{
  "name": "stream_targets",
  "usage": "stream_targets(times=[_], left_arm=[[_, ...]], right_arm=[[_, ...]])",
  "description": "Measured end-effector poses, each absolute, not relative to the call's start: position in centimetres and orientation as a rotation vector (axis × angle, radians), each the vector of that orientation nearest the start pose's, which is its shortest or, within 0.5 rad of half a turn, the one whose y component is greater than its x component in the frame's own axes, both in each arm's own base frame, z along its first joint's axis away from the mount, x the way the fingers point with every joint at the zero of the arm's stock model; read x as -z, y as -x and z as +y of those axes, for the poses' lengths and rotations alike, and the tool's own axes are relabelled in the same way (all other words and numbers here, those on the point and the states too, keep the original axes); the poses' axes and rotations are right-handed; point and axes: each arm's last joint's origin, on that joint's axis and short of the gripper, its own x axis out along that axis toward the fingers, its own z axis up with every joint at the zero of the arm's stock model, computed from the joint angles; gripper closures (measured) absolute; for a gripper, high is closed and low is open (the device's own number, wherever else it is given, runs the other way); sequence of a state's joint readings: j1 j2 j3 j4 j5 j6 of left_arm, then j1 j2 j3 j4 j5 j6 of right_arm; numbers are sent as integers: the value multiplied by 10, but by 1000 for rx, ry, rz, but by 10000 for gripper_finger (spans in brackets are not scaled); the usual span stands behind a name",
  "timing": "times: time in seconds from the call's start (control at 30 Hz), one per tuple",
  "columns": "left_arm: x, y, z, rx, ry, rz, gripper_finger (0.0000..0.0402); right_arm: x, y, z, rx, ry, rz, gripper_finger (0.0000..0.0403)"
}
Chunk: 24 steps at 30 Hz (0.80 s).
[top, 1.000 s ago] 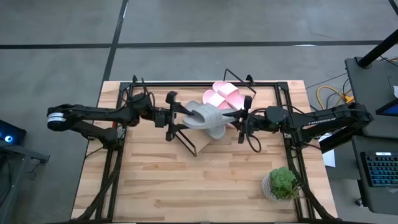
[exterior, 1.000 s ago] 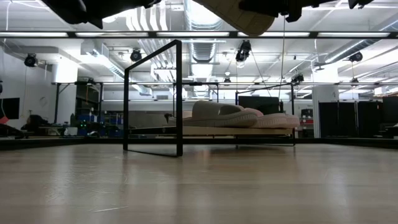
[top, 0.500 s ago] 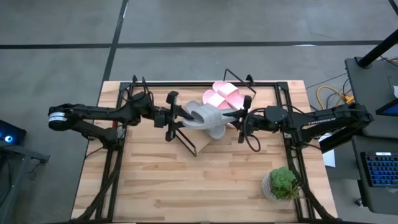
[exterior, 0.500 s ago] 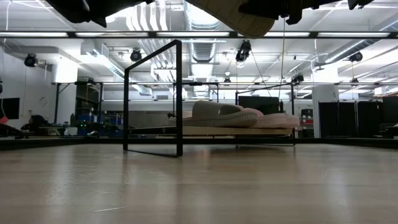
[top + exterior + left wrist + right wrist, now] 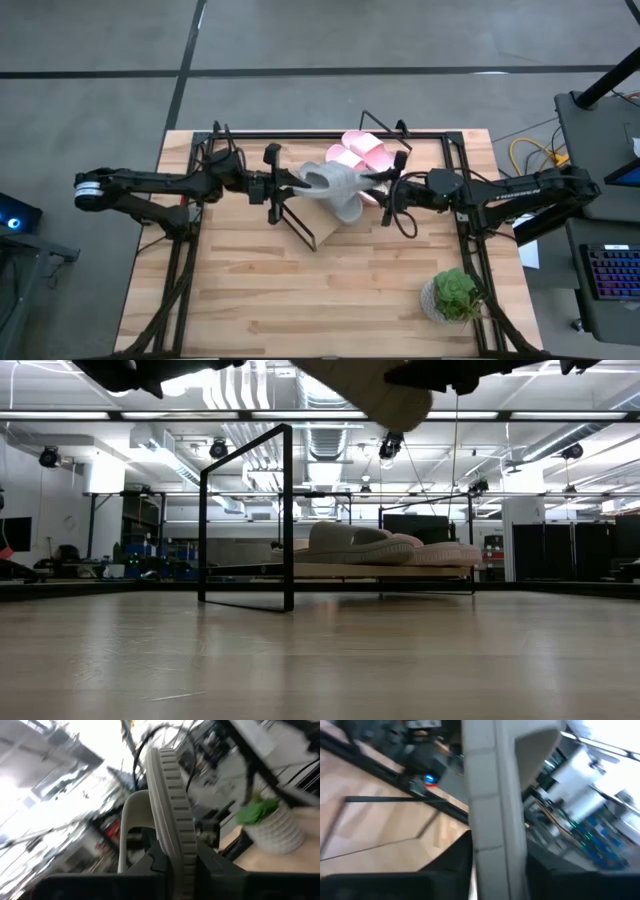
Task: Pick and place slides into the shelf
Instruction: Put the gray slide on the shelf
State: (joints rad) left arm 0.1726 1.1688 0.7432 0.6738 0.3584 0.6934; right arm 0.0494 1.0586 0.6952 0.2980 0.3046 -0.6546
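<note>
The pale butcher-block wooden bench [image 5: 330, 290] carried a slanted light-wood shelf [image 5: 322, 222] on a thin black wire frame at its far middle, with a grey foam slide [image 5: 345, 540] and two pale pink foam slides [image 5: 360, 155] resting on it. Above the shelf, the other grey foam slide sandal [image 5: 338, 190] hung in the air between the two dark arms. The left gripper [image 5: 283, 187] had its jaws closed on the sandal's left end, while the right gripper [image 5: 383, 195] met its right end, its jaws' state impossible to tell.

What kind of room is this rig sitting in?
Probably a large industrial lab or workshop: exposed ceiling ducts and strip lights overhead, bare grey concrete floor around the butcher-block table, and a keyboard alongside.
</note>
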Motion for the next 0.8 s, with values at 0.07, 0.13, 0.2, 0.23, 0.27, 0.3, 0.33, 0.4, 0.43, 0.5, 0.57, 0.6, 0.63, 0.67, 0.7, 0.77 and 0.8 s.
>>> stream_targets(times=[0.07, 0.13, 0.2, 0.23, 0.27, 0.3, 0.33, 0.4, 0.43, 0.5, 0.57, 0.6, 0.63, 0.67, 0.7, 0.77, 0.8], left_arm=[[-325, -250, 35, 35, -765, -254, 389], [-326, -244, 36, -30, -789, -204, 389], [-327, -239, 38, -112, -805, -135, 389], [-327, -235, 39, -150, -815, -97, 389], [-327, -233, 40, -181, -826, -57, 389], [-326, -231, 41, -207, -833, -24, 389], [-324, -230, 42, -235, -839, 15, 390], [-319, -230, 43, -268, -861, 88, 390], [-316, -231, 44, -279, -876, 123, 390], [-311, -235, 45, -302, -911, 183, 390], [-305, -240, 46, -328, -947, 241, 390], [-303, -243, 46, -335, -969, 260, 390], [-302, -246, 46, -336, -991, 277, 390], [-299, -248, 45, -335, -1013, 298, 390], [-297, -251, 45, -327, -1036, 309, 390], [-295, -257, 43, -301, -1078, 322, 390], [-293, -259, 42, -290, -1093, 331, 390]], right_arm=[[-298, -235, 1, 290, 642, 157, 255], [-298, -234, -1, 352, 624, 173, 232], [-298, -234, -2, 397, 610, 184, 217], [-298, -234, -2, 403, 608, 186, 212], [-298, -234, -2, 402, 608, 185, 208], [-298, -234, -2, 396, 607, 179, 206], [-299, -234, -1, 393, 602, 174, 205], [-307, -237, -1, 397, 556, 152, 204], [-312, -238, -1, 396, 529, 146, 204], [-322, -242, -2, 394, 502, 164, 203], [-331, -248, -1, 385, 489, 214, 203], [-337, -252, -1, 381, 478, 243, 202], [-342, -256, -1, 376, 469, 273, 202], [-348, -261, -1, 373, 459, 305, 202], [-355, -265, -2, 373, 450, 340, 202], [-363, -274, -4, 370, 437, 421, 202], [-369, -280, -5, 372, 431, 448, 202]])
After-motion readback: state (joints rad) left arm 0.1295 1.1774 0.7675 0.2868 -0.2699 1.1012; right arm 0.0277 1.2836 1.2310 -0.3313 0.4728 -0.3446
